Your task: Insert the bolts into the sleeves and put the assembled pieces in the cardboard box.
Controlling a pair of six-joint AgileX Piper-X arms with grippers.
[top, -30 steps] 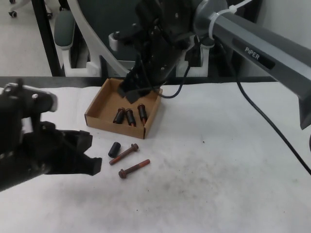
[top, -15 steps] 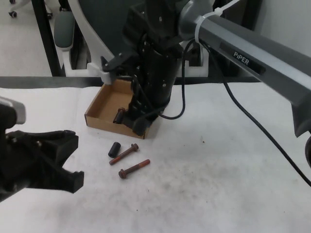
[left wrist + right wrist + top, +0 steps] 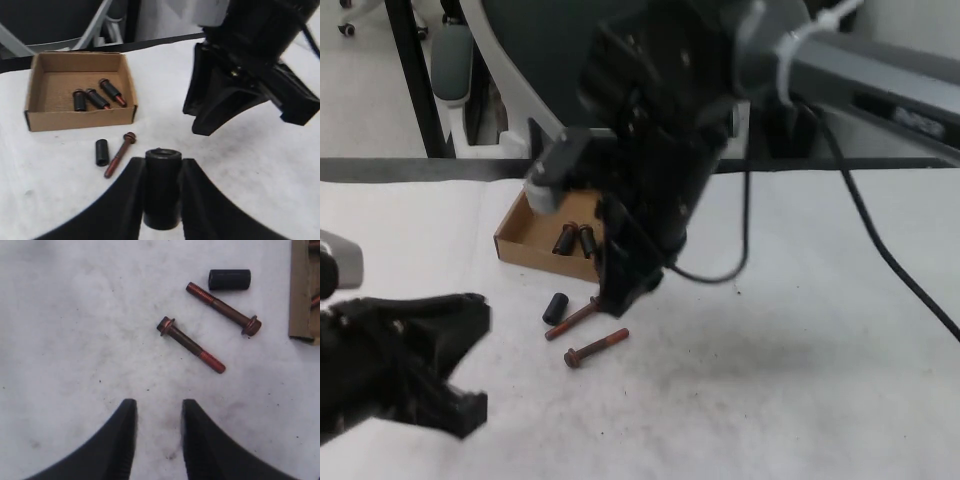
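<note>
1. Bolts (image 3: 190, 344) lie loose on the bench (image 3: 70, 315), two of them, just on the near side of the box (image 3: 80, 120), with a spare sleeve (image 3: 229, 279) beside the far one.
2. My right claw (image 3: 158, 405) hangs over them, fingers apart. My left claw (image 3: 163, 162) is clamped on a sleeve (image 3: 162, 200).
3. I'd take the nearer bolt, gripping it crosswise near the head and leaving the threads free.
4. The bench cover is white and smudged, and a chair (image 3: 450, 60) stands beyond it.

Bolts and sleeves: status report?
Left tool shut on black cylindrical sleeve. Right tool open by two rusty-red bolts, loose black sleeve beside. Three assembled pieces in brown cardboard box.
</note>
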